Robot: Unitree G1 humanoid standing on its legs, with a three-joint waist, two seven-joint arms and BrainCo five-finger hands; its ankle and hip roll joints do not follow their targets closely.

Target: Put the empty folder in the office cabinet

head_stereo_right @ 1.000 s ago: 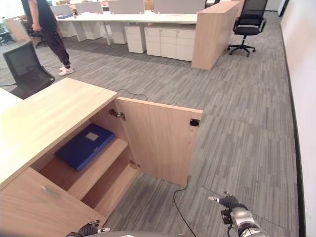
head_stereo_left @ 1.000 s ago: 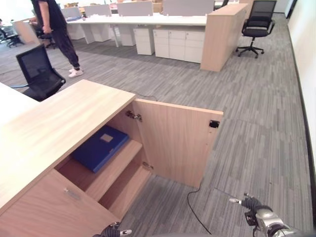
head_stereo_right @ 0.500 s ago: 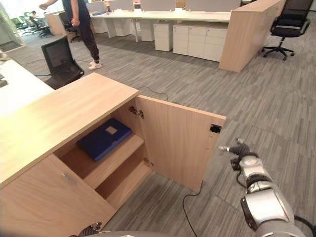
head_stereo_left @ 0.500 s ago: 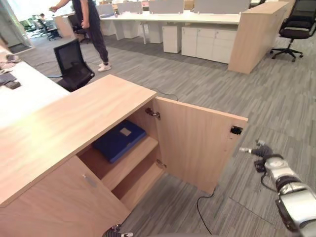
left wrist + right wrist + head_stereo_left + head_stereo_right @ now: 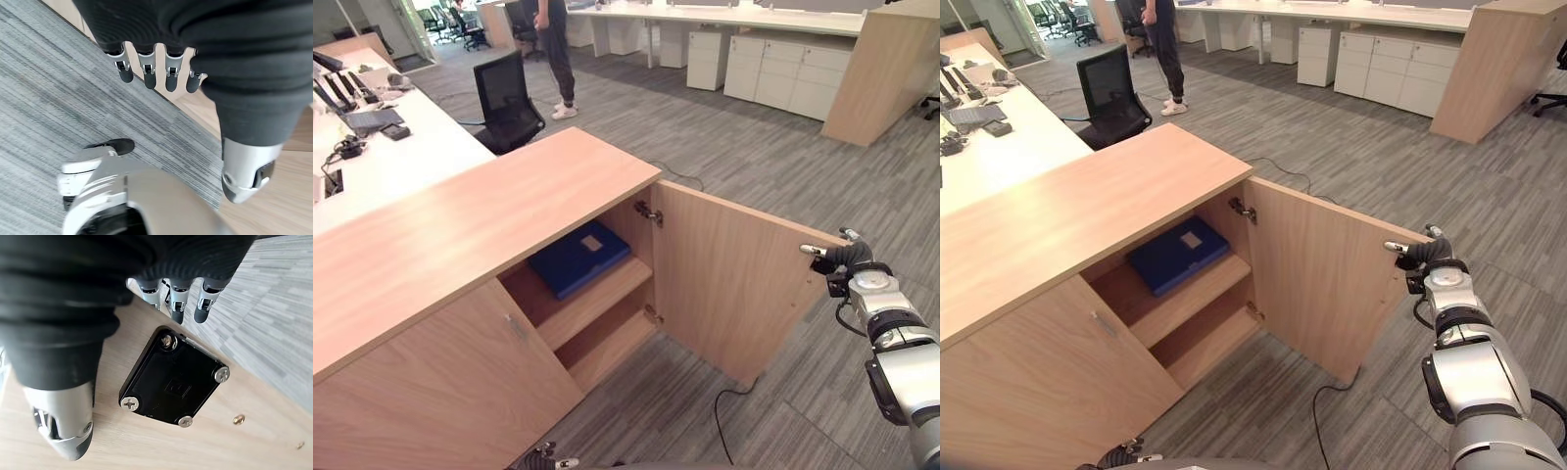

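Folder flat on cabinet upper shelf; right hand fingers straight at door edge

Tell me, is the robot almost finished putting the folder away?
Nearly. The blue folder already lies on the upper shelf inside the cabinet. The right robot hand is at the top outer corner of the open door, fingers relaxed. The left robot hand hangs idle. Closing the door looks like what's left.
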